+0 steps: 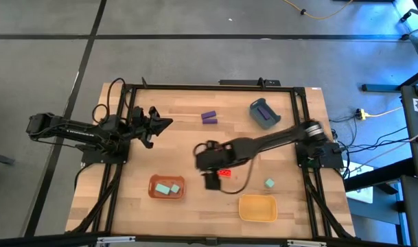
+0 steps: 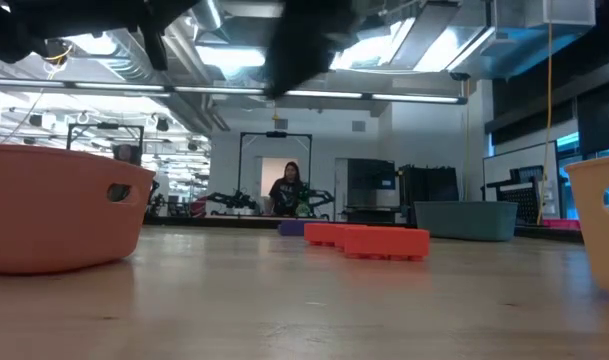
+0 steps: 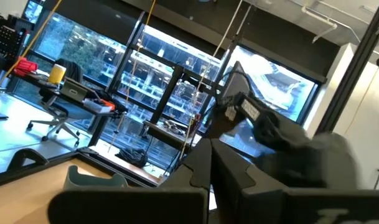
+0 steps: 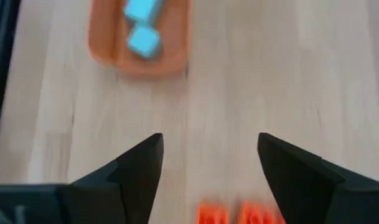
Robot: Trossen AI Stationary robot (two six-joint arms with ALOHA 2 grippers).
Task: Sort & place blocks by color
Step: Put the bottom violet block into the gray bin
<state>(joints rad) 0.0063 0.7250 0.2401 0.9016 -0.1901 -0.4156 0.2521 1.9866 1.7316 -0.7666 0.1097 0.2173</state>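
My right gripper point(image 4: 208, 146) is open and hangs above the table's middle point(image 1: 212, 180). It touches nothing. The red studded blocks point(image 4: 239, 214) lie flat on the wood right beside it point(image 1: 224, 173) and form a low cluster in the low view point(image 2: 369, 240). Two pale teal cubes point(image 4: 142, 28) sit in the orange tray point(image 1: 167, 186). A third teal cube point(image 1: 270, 182) rests alone on the table. Two purple bars point(image 1: 209, 117) lie near the far edge. My left gripper point(image 1: 158, 123) waits raised at the table's left side, shut, holding nothing.
A yellow tray point(image 1: 257, 207) stands at the near edge, right of the orange tray point(image 2: 54, 215). A blue-grey cup point(image 1: 263, 113) sits near the far right corner. The red studded blocks lie between the trays and the purple bars. A person point(image 2: 287, 188) is in the room far behind.
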